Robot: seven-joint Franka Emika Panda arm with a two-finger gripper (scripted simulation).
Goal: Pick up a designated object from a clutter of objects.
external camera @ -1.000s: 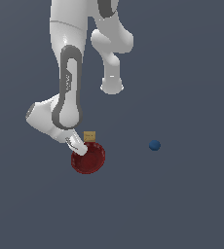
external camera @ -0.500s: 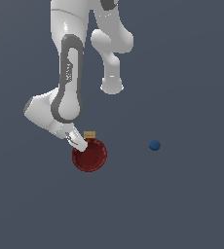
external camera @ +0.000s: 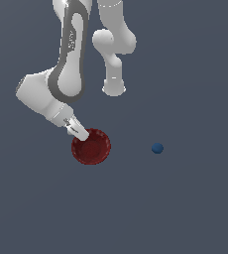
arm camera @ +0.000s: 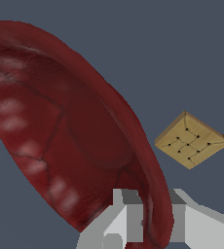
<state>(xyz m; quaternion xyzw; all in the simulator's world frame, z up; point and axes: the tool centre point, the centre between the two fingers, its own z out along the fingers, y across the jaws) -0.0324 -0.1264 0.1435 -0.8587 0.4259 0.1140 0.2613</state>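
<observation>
The dark red ribbed bowl [external camera: 92, 147] hangs tilted below the white arm in the exterior view. It fills much of the wrist view, bowl [arm camera: 60, 126], with its inside facing the camera. My gripper [external camera: 82, 134] is at the bowl's upper rim on the exterior view's left. In the wrist view the gripper [arm camera: 158, 221] is shut on the bowl's rim, one finger inside and one outside. The small tan box [arm camera: 192, 139] lies beyond the bowl; it is hidden in the exterior view. The small blue ball [external camera: 157, 148] sits apart on the exterior view's right.
The arm's white base column [external camera: 114, 84] stands behind the bowl. The floor is a plain dark grey surface [external camera: 185, 208].
The arm has risen, and the bowl has gone up with it in the gripper. The tan box, seen earlier at the bowl's upper edge, is now hidden in the exterior view. The blue ball stayed put.
</observation>
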